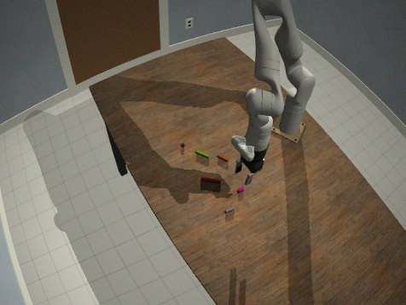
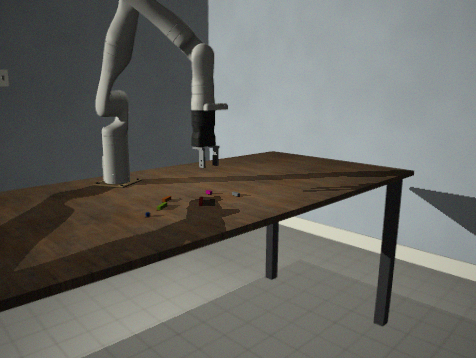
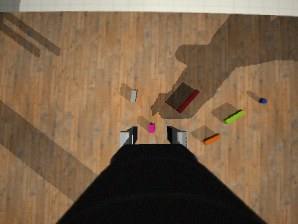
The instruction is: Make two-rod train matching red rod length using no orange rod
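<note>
The end effector (image 2: pixel 208 161) is hanging released and empty, well above the surface (image 2: pixel 310 172), a height only the side view is showing. The wrist view is showing the magenta rod (image 3: pixel 151 128) lying between its fingers, the red rod (image 3: pixel 188 101), lime rod (image 3: pixel 234 117) and orange rod (image 3: pixel 212 139) lying apart. No writing is showing anywhere.

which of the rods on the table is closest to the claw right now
The magenta rod. In the wrist view it lies between the open claw's fingers, well below them; the others lie farther off.
</note>
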Motion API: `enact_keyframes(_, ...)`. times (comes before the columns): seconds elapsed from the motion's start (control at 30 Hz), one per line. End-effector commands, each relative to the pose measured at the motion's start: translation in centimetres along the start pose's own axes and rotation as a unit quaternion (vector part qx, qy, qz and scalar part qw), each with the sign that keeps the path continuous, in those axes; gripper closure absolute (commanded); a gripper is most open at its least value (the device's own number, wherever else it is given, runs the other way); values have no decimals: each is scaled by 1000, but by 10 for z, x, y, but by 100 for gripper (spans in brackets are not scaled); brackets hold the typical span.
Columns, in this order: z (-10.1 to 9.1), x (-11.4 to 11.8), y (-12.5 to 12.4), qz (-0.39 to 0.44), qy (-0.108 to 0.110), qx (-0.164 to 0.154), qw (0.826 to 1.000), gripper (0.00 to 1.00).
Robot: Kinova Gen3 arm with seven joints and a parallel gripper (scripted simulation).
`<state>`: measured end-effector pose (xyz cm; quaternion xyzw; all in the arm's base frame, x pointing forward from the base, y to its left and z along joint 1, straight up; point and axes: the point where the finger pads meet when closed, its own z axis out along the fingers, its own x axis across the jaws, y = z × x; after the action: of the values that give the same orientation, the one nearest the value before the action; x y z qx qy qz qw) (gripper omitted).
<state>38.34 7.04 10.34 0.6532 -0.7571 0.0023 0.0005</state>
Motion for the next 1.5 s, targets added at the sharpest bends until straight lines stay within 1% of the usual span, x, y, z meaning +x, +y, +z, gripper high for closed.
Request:
enact_keyframes(0.0, -1, 9, -4, 24, 0, -1, 1000, 0)
enact_keyframes(0.07, 2, 25, -11, 81, -7, -2, 997, 0)
enact_keyframes(0.13, 5, 45, -17, 129, -5, -1, 992, 0)
enact_keyframes(0.2, 5, 45, -17, 129, -5, -1, 992, 0)
enact_keyframes(0.23, 7, 60, -21, 168, -6, -2, 986, 0)
enact_keyframes(0.33, 10, 89, -26, 238, -5, -2, 971, 0)
enact_keyframes(0.5, 15, 134, -30, 347, -5, -2, 938, 0)
enact_keyframes(0.6, 18, 162, -30, 411, -5, 0, 912, 0)
enact_keyframes(0.7, 21, 190, -28, 472, -4, 1, 881, 0)
enact_keyframes(0.77, 21, 190, -28, 472, -4, 1, 881, 0)
enact_keyframes(0.8, 21, 198, -25, 488, -1, -1, 873, 0)
enact_keyframes(0.83, 22, 203, -25, 497, -2, 0, 867, 0)
enact_keyframes(0.93, 22, 206, -24, 504, 0, -1, 864, 0)
enact_keyframes(0.97, 22, 206, -24, 504, 0, -1, 864, 46)
enact_keyframes(1.47, 22, 206, -23, 504, 0, -1, 864, 46)
